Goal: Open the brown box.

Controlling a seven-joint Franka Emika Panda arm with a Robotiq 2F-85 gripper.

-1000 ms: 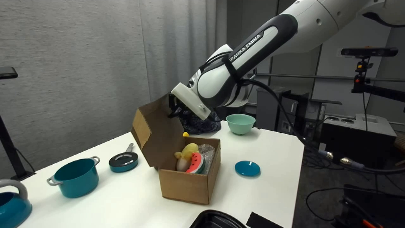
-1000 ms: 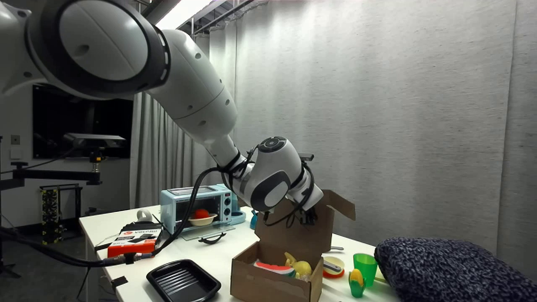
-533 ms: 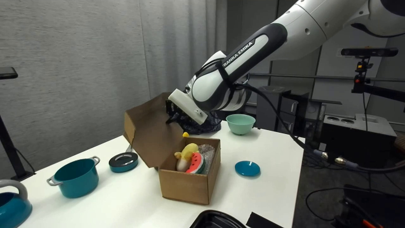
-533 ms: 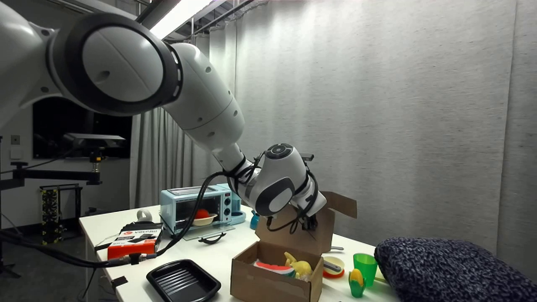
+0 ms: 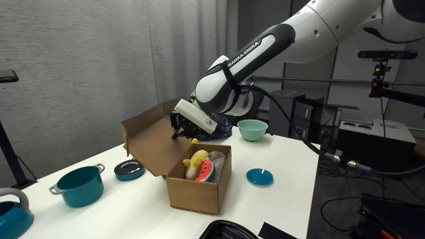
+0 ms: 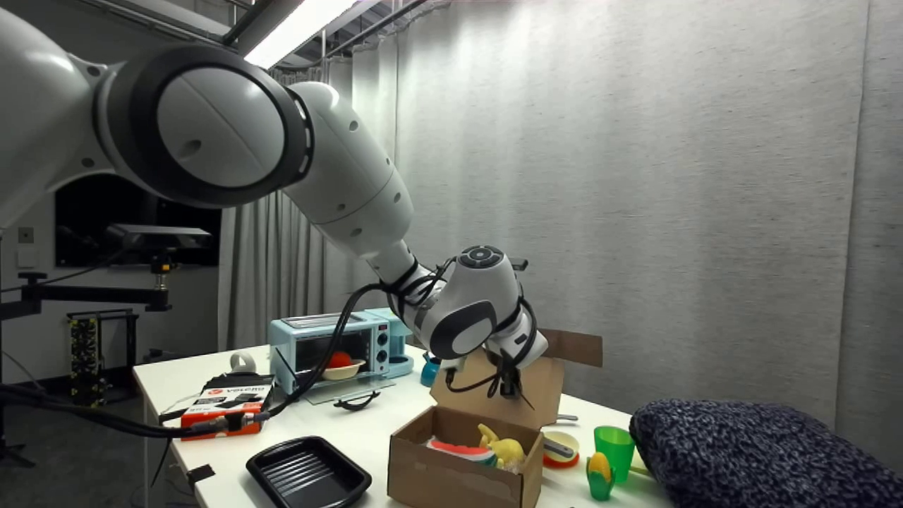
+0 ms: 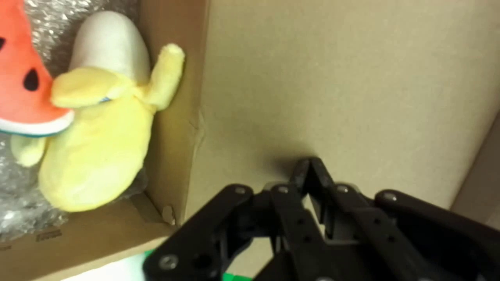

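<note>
while the brown box [image 5: 194, 196] stands upright on the white desk [image 5: 282, 202], its lid [image 5: 151, 144] leans up and outward from one long edge, leaving the top uncovered; a side flap [image 6: 577, 347] juts from the lid in an exterior view. the claw [image 7: 309, 166] is closed, its two fingertips [image 7: 320, 171] meeting in the wrist view. it reaches down over the lid's inner face; whether the tips touch it, i cannot tell. inside the box, a plush banana [image 7: 97, 152] lies next to a plush watermelon slice [image 7: 23, 86], the slice overlapping its side, with bubble wrap [image 7: 19, 191] around them.

a two-handled teal pot [image 5: 83, 189] and a round, dark-topped teal pan [image 5: 129, 170] stand apart on the lid's side of the box, with a teal kettle [image 5: 16, 217] partly out of view. on the opposite side are a flat blue disc [image 5: 259, 176] and, farther off, a mint bowl [image 5: 252, 130]. a black ridged tray [image 6: 308, 471] sits near the box in both exterior views. a toy corn [image 6: 600, 476] stands just beside a green cup [image 6: 616, 448], which is close to a dark speckled cushion [image 6: 762, 451]. well away from these, a pale blue toaster oven [image 6: 283, 353] holds a cream bowl [image 6: 342, 372] with a red thing [image 6: 339, 360] in it.
</note>
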